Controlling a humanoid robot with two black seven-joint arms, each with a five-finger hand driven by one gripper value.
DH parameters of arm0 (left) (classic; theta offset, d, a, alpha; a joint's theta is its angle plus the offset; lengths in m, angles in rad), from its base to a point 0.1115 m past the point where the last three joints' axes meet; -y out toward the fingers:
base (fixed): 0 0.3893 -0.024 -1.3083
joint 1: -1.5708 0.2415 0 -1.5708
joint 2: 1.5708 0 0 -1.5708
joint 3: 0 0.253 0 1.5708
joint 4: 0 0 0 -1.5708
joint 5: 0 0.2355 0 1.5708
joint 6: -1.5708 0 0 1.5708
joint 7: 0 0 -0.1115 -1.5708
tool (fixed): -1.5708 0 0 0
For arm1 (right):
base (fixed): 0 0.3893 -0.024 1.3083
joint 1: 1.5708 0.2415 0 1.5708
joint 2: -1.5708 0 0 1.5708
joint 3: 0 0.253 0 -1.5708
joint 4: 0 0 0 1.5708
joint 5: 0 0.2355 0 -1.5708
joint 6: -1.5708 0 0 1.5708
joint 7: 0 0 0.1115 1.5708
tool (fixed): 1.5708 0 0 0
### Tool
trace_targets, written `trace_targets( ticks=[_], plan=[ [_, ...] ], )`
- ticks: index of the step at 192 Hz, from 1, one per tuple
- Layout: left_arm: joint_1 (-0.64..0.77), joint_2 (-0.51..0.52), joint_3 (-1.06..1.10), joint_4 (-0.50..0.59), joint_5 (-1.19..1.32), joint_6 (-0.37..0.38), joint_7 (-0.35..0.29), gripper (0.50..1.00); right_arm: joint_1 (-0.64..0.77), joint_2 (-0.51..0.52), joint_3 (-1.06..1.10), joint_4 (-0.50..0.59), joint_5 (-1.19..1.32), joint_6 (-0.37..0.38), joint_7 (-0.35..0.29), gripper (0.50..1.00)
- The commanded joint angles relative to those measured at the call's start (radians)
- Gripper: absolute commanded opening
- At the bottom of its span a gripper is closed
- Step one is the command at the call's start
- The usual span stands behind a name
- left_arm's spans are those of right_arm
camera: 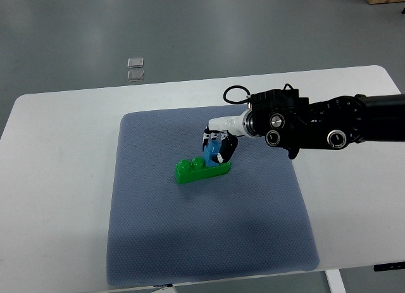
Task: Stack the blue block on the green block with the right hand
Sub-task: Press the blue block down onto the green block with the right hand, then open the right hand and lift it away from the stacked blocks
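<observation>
Right hand (217,147) fingers pinch blue block (212,152), sitting on green block (201,170)'s right half. Judgement: press straight down until the studs seat, then let go without tilting it.

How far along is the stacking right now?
Done: the right hand has picked up the blue block and carried it over the green block on the blue mat. In hand: its fingers grip the blue block, which appears to sit on the green block's right part. Left: seat it fully, let go and pull away.
</observation>
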Motion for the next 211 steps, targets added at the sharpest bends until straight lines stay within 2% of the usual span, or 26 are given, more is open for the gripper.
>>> trace_targets(
  ticks=[1, 58, 87, 133, 155, 184, 202, 211],
  plan=[
    [0.001, 0.000, 0.000, 0.000, 0.000, 0.000, 0.000, 1.000, 0.000, 0.003, 0.000, 0.002, -0.008, 0.000, 0.000, 0.547],
    [0.001, 0.000, 0.000, 0.000, 0.000, 0.000, 0.001, 1.000, -0.003, 0.013, 0.000, 0.002, -0.025, -0.023, 0.006, 0.531],
    [0.001, 0.000, 0.000, 0.000, 0.000, 0.000, 0.001, 1.000, -0.031, 0.014, 0.000, 0.002, -0.048, -0.054, 0.021, 0.531],
    [0.001, 0.000, 0.000, 0.002, 0.000, 0.000, 0.001, 1.000, -0.046, 0.011, 0.000, 0.001, -0.063, -0.057, 0.025, 0.531],
    [0.001, 0.000, 0.000, 0.002, 0.000, 0.000, 0.000, 1.000, -0.057, 0.011, 0.000, -0.001, -0.077, -0.091, 0.035, 0.531],
    [0.001, 0.000, 0.000, 0.002, 0.000, 0.000, 0.000, 1.000, -0.057, 0.006, 0.000, -0.001, -0.077, -0.089, 0.035, 0.531],
    [0.001, 0.000, 0.000, 0.002, 0.000, 0.000, 0.000, 1.000, -0.057, 0.003, 0.003, -0.001, -0.077, -0.085, 0.035, 0.545],
    [0.001, 0.000, 0.000, 0.002, 0.000, 0.000, 0.000, 1.000, -0.057, 0.002, 0.005, -0.001, -0.076, -0.081, 0.034, 0.570]
  ],
)
